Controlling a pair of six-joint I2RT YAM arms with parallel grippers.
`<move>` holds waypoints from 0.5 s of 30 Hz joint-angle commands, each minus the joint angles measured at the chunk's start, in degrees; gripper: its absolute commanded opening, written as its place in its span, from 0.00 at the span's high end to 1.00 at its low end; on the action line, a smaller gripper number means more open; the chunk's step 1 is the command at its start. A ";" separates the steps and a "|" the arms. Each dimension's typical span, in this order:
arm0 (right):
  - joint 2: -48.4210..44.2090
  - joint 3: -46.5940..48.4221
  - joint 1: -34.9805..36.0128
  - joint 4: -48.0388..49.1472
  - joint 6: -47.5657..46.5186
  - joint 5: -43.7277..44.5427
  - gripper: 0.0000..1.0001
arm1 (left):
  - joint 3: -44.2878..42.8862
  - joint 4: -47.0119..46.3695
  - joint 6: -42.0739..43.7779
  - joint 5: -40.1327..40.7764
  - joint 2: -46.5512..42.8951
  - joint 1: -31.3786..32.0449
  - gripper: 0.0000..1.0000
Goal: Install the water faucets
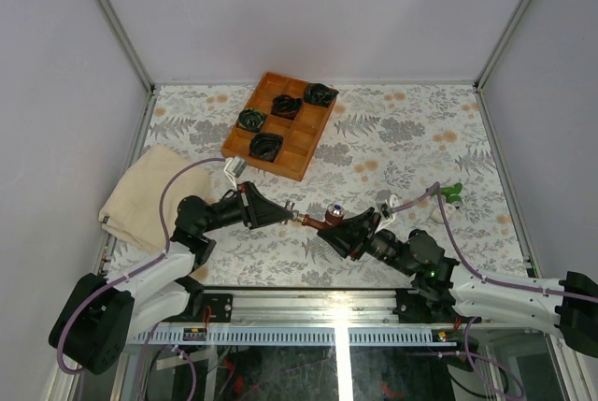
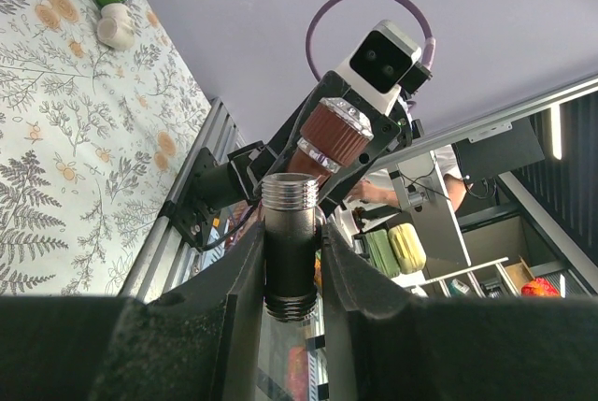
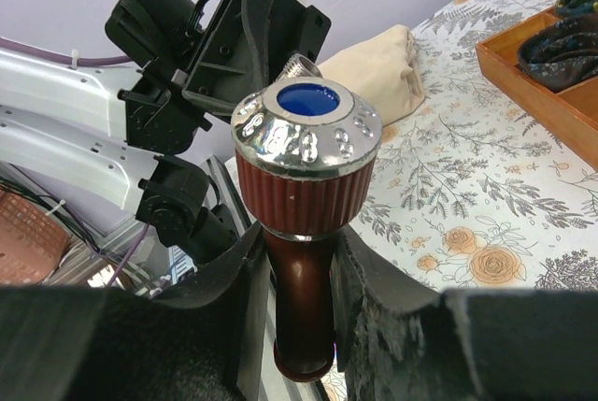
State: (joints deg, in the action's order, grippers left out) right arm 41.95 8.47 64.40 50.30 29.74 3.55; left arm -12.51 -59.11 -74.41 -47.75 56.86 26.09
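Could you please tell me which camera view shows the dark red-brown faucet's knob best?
The right wrist view: the dark red-brown faucet fills the frame, its ribbed knob and blue cap sharp. The left wrist view shows mainly a silver threaded fitting, with the knob behind. The top view shows it only tiny.

My left tool (image 1: 290, 217) pinches a silver threaded fitting and my right tool (image 1: 332, 226) the red-brown faucet (image 3: 306, 197) off the surface (image 1: 402, 139), blue-capped silver knob upward. The green faucet (image 1: 453, 193) lies well apart on the surface.

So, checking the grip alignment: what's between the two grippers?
The red-brown faucet, clamped by the right gripper, and a silver threaded fitting, clamped by the left gripper; the top view shows them.
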 commanded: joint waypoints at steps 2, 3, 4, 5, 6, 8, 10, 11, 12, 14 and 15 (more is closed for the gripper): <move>0.77 0.47 0.36 7.25 -0.44 0.12 1.00 | -2.05 -0.75 1.28 0.12 -0.63 0.75 1.00; 0.85 0.48 0.42 7.30 -0.39 0.10 1.00 | -2.05 -0.75 1.29 0.22 -0.60 0.79 1.00; 0.86 0.41 0.37 7.39 -0.38 0.01 1.00 | -2.07 -0.74 1.33 0.27 -0.53 0.93 1.00; 0.77 0.36 0.36 7.49 -0.38 0.04 1.00 | -2.00 -0.74 1.37 0.21 -0.45 1.02 1.00; 0.73 0.28 0.34 7.62 -0.35 0.15 1.00 | -2.02 -0.70 1.42 0.34 -0.44 1.13 1.00; 0.53 0.14 0.33 7.54 -0.35 0.24 1.00 | -2.01 -0.69 1.46 0.47 -0.42 1.29 1.00; 0.39 0.07 0.40 7.57 -0.23 0.35 1.00 | -1.99 -0.75 1.52 0.51 -0.42 1.40 1.00; 0.45 0.12 0.34 7.57 -0.21 0.40 1.00 | -1.97 -0.74 1.55 0.54 -0.47 1.46 1.00; 0.58 0.13 0.30 7.68 -0.16 0.35 1.00 | -2.06 -0.69 1.66 0.55 -0.44 1.55 1.00; 0.88 0.14 0.37 8.14 -0.12 0.01 1.00 | -2.26 -0.21 2.00 0.63 -0.36 1.75 1.00; 1.14 0.21 0.38 8.48 0.03 -0.24 1.00 | -2.33 -0.08 2.07 0.68 -0.32 1.84 1.00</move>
State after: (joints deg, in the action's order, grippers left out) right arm 43.03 8.01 64.40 52.66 29.78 3.55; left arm -12.51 -58.96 -73.69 -47.27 56.86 27.03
